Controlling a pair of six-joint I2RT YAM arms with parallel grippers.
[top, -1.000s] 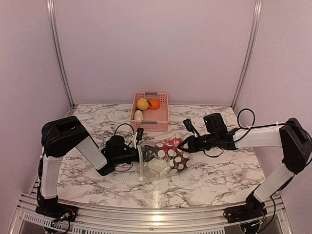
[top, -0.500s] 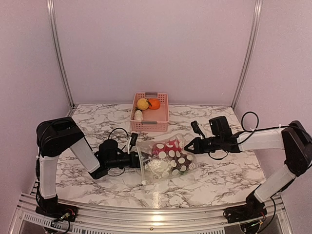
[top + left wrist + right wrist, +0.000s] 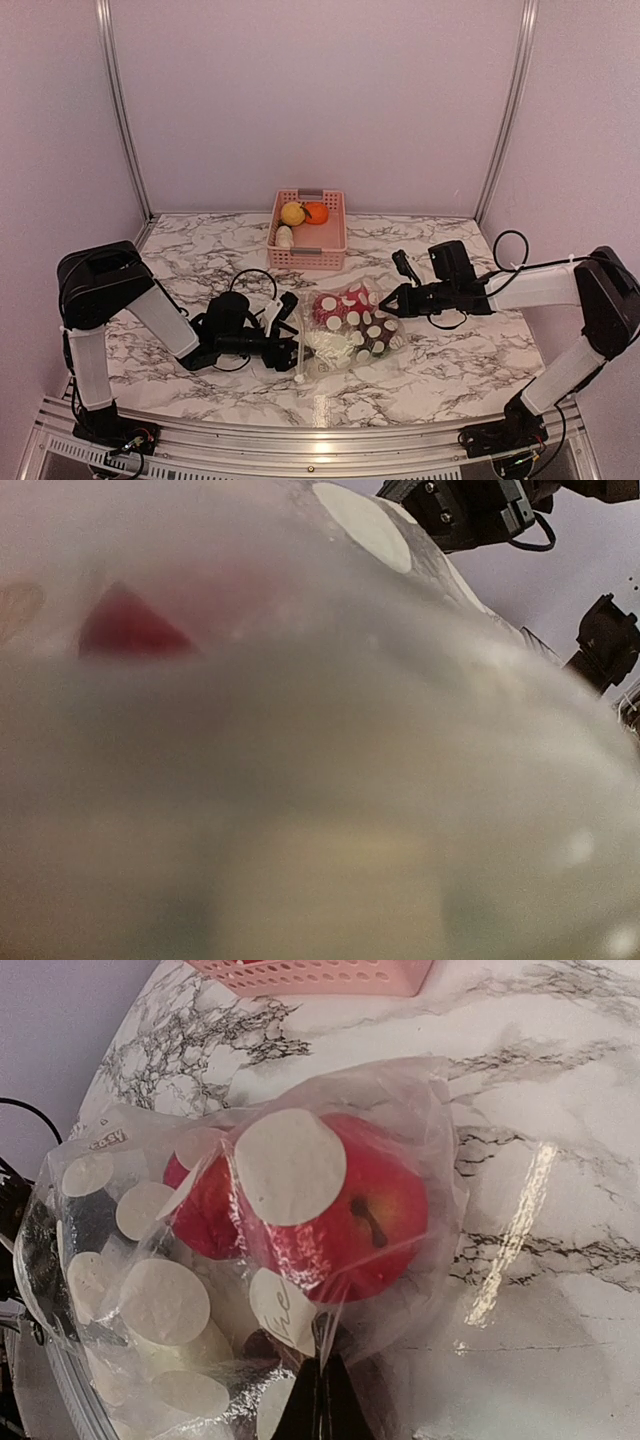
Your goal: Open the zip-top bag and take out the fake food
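Nearest the bases, the left arm point(image 3: 160, 310) lies low across the marble surface point(image 3: 450, 360), and the left jaws sit against the left edge of the bag point(image 3: 352, 325), by its white zip strip point(image 3: 299, 350). Their own camera is pressed into blurred plastic, so I cannot tell whether the jaws, which are well open, have hold of anything. The dotted bag lies on the surface between the two arms, bulging with toy food point(image 3: 330, 340) – a red apple point(image 3: 350, 1210) at the back, pale and dark pieces nearer the front. From the right, the right arm point(image 3: 530, 285) reaches in just above the surface, and the right jaws are closed to a point on a fold of plastic at the bag's right corner, just beside the apple. Further back stands a pink basket point(image 3: 308, 258), apart from the bag, holding a yellow piece point(image 3: 292, 213), an orange piece point(image 3: 316, 212) and a white piece point(image 3: 285, 237).
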